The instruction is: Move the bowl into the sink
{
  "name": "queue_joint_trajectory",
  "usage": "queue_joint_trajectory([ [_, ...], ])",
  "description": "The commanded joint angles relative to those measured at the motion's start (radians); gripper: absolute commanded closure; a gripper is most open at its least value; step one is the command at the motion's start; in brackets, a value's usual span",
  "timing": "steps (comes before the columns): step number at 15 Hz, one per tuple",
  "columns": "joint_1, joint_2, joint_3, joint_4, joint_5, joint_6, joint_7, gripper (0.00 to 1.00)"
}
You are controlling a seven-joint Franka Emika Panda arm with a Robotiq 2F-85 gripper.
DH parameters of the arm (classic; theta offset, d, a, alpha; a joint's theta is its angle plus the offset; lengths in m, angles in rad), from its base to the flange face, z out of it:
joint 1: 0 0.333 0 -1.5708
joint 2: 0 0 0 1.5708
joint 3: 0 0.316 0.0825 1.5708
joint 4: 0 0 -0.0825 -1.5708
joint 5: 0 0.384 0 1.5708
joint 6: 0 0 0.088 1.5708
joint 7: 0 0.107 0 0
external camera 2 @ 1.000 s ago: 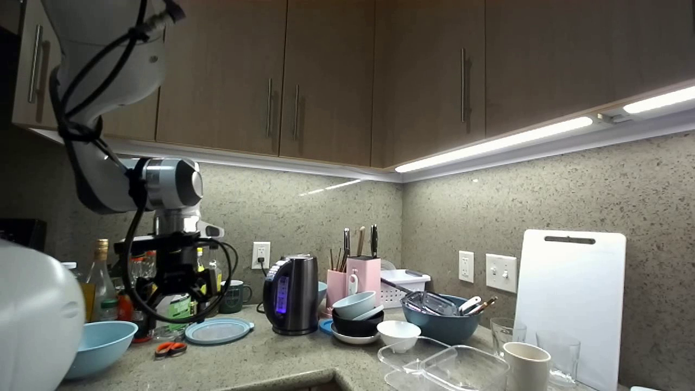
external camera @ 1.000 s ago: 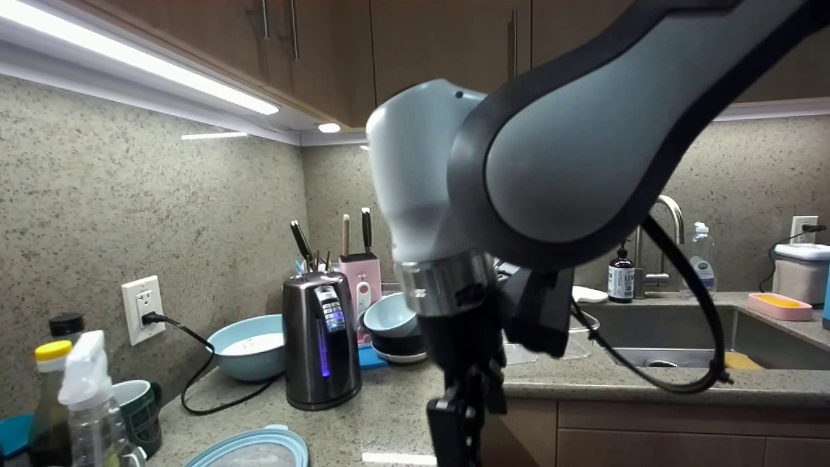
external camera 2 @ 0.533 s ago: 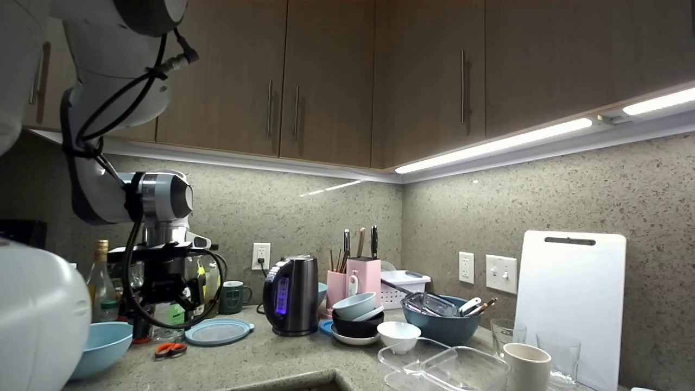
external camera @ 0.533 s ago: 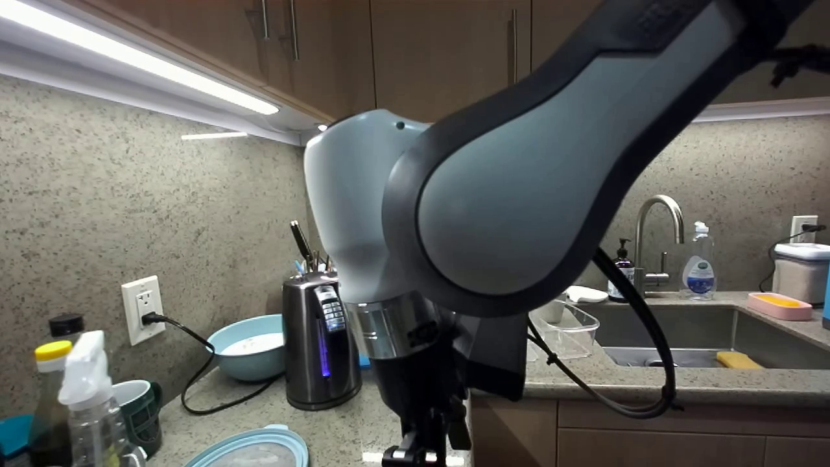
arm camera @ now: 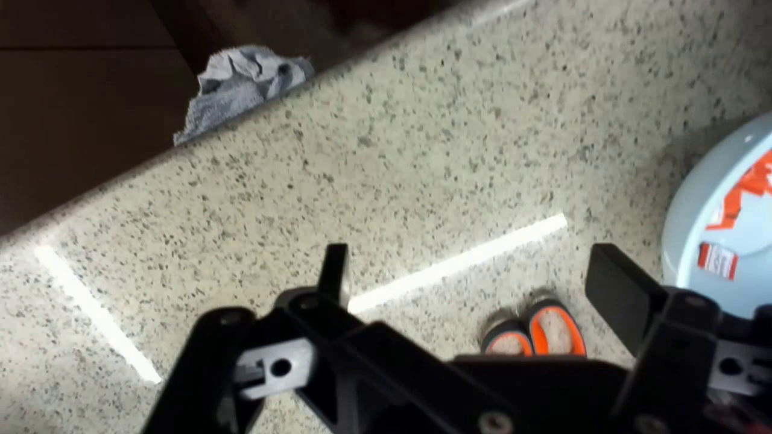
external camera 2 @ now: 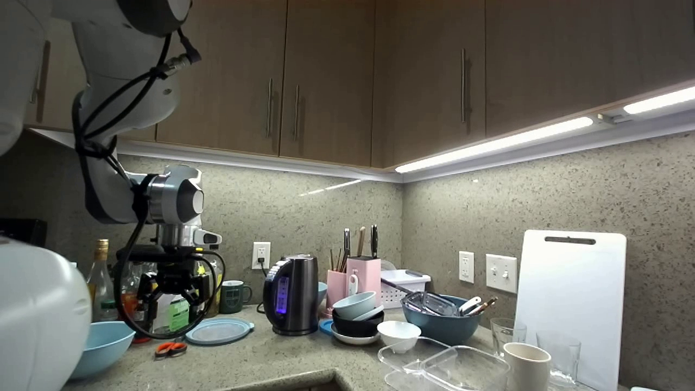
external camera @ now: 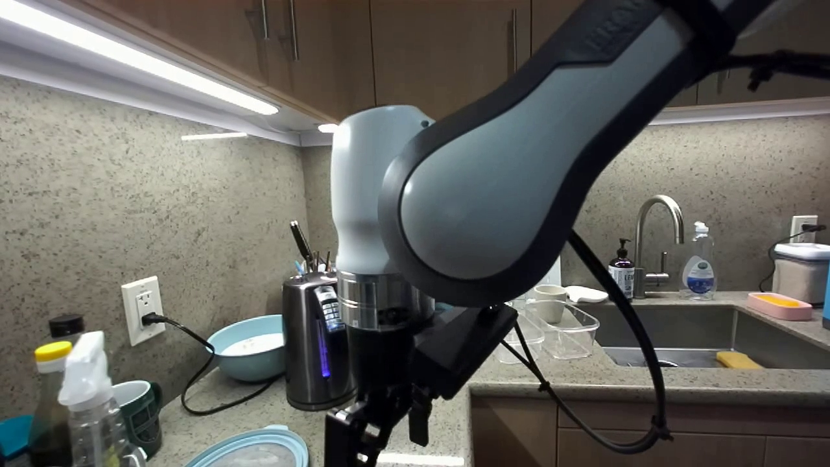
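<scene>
My gripper (arm camera: 467, 271) is open and empty above the counter, its two black fingers wide apart. It also shows in both exterior views (external camera: 379, 428) (external camera 2: 172, 296). A light blue bowl (arm camera: 687, 241) is cut off at the right edge of the wrist view, beyond the right finger, with orange and white bits inside. A light blue bowl (external camera 2: 103, 353) stands at the left in an exterior view, partly hidden by a white robot part. Other bowls are a small light blue one (external camera 2: 355, 305) on a stack and a white one (external camera 2: 399, 334). The sink (external camera: 687, 324) holds a yellow sponge.
Orange-handled scissors (arm camera: 552, 331) lie under the gripper. A blue lid (external camera 2: 219, 331), kettle (external camera 2: 296, 296), green mug (external camera 2: 233, 297) and bottles stand around it. Clear containers (external camera 2: 450, 366) and a beige cup (external camera 2: 526, 364) lie farther along. A grey cloth (arm camera: 241, 84) hangs at the counter edge.
In an exterior view the arm has moved left and lower, and the wrist has turned. The gripper stays open. The bowls and other objects have not moved.
</scene>
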Motion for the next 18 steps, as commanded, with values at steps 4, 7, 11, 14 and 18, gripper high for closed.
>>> queue_joint_trajectory([
  [4,0.113,0.268,0.006,0.226,-0.119,0.065,0.062,0.0],
  [7,0.223,0.399,-0.01,0.362,-0.178,0.034,0.051,0.0],
  [11,0.338,0.524,-0.053,0.512,-0.19,0.013,0.018,0.25],
  [14,0.39,0.577,-0.099,0.591,-0.187,0.001,0.012,0.4],
  [18,0.434,0.599,-0.157,0.66,-0.194,-0.04,0.031,0.65],
])
